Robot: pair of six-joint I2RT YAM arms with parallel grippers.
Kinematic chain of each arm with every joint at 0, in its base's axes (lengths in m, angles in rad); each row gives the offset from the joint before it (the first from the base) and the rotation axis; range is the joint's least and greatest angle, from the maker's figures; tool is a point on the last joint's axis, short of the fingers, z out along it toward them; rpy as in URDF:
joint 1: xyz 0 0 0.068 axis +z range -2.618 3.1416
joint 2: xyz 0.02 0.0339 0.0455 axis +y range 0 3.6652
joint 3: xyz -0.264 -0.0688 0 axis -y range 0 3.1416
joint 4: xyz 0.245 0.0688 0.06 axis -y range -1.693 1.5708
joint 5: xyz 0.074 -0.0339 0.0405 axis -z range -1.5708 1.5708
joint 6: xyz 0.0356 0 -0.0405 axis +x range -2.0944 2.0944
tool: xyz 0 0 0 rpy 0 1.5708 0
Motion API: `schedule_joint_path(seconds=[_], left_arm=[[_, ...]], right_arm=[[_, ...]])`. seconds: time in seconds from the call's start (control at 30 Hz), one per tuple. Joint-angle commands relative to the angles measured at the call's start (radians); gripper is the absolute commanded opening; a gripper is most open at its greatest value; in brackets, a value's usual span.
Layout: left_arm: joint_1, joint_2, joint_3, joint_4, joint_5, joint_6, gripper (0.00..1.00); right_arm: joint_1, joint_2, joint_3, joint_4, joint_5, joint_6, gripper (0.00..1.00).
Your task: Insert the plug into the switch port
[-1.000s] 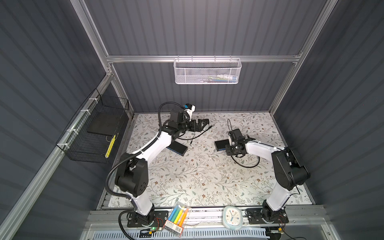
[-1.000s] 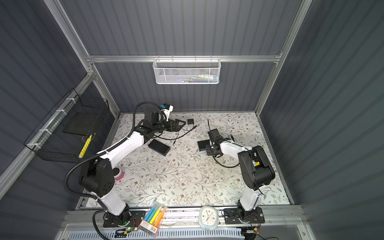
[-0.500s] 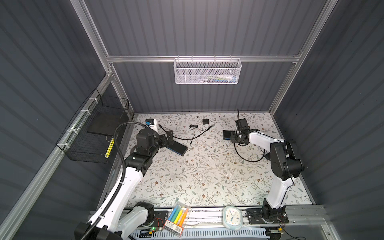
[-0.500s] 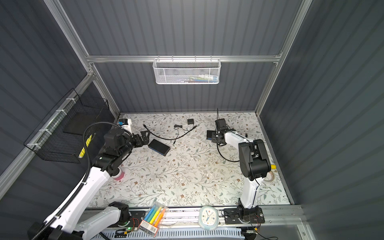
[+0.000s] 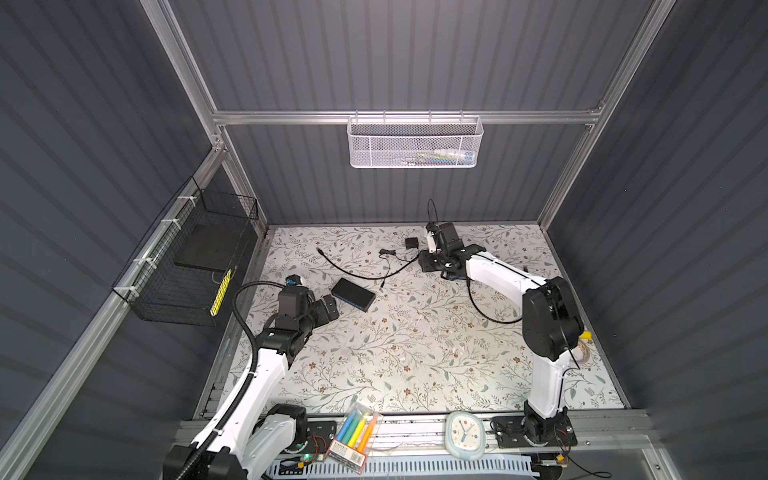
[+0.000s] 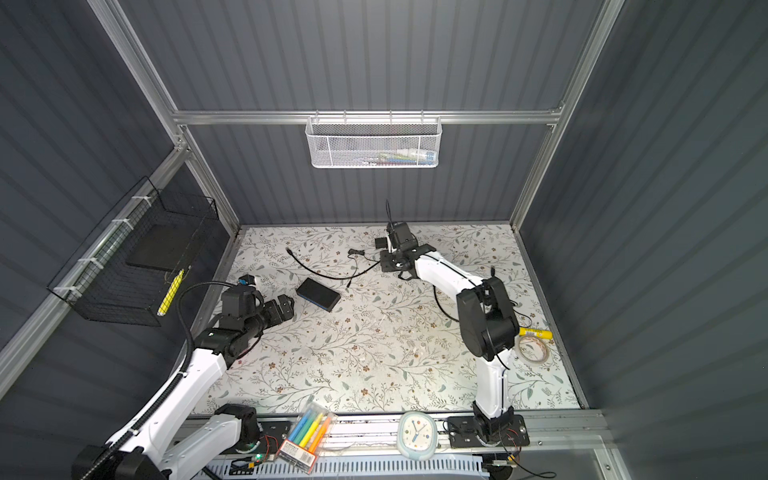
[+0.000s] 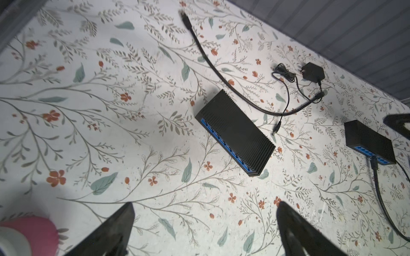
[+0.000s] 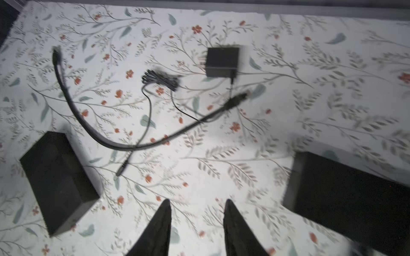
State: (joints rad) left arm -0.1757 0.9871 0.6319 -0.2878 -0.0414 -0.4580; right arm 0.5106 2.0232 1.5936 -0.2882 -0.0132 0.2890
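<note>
Plug (image 8: 240, 97) at one end of the thick black cable (image 8: 124, 144) lies loose on the floral mat (image 7: 111, 110), just beside the power adapter (image 8: 221, 61) and well apart from both switches. The right wrist view is smeared, so whether this plug touches the adapter's thin cord (image 8: 146, 124) cannot be told. The cable's far plug (image 7: 184, 16) rests nearer the back wall.

The switch (image 7: 235, 133) sits flat on the mat, its row of blue ports (image 7: 224, 144) turned toward the left gripper (image 7: 205, 205), whose 2 fingers are spread wide with only mat between them. A 2nd switch (image 7: 368, 141) lies further right, with another cable (image 7: 381, 199) seated in its port row.

The right gripper (image 8: 198, 201) hangs over the mat between the 2 switches, fingers parted and gripping nothing; the plug lies ahead of it, apart from both fingertips.
</note>
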Motion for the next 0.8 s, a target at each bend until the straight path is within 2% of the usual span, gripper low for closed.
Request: schedule_joint_path(seconds=[0.0, 0.17, 0.33, 0.53, 0.67, 0.77], left_arm=[[0.029, 0.050, -0.004, 0.086, 0.089, -0.017, 1.00], [0.044, 0.140, 0.023, 0.121, 0.170, 0.024, 1.00], [0.044, 0.244, 0.094, 0.080, 0.214, 0.071, 0.99], [0.044, 0.289, 0.137, 0.078, 0.231, 0.067, 0.98], [0.045, 0.306, 0.166, 0.065, 0.230, 0.092, 0.99], [0.044, 0.299, 0.161, 0.076, 0.230, 0.094, 0.99]], right_arm=[[0.032, 0.127, 0.113, 0.021, -0.021, 0.115, 0.40], [0.068, 0.298, 0.301, 0.003, -0.017, 0.179, 0.39], [0.094, 0.431, 0.453, -0.014, -0.027, 0.225, 0.36], [0.128, 0.599, 0.702, -0.211, -0.004, 0.241, 0.34], [0.137, 0.681, 0.852, -0.332, 0.019, 0.246, 0.26], [0.137, 0.683, 0.856, -0.351, 0.021, 0.249, 0.16]])
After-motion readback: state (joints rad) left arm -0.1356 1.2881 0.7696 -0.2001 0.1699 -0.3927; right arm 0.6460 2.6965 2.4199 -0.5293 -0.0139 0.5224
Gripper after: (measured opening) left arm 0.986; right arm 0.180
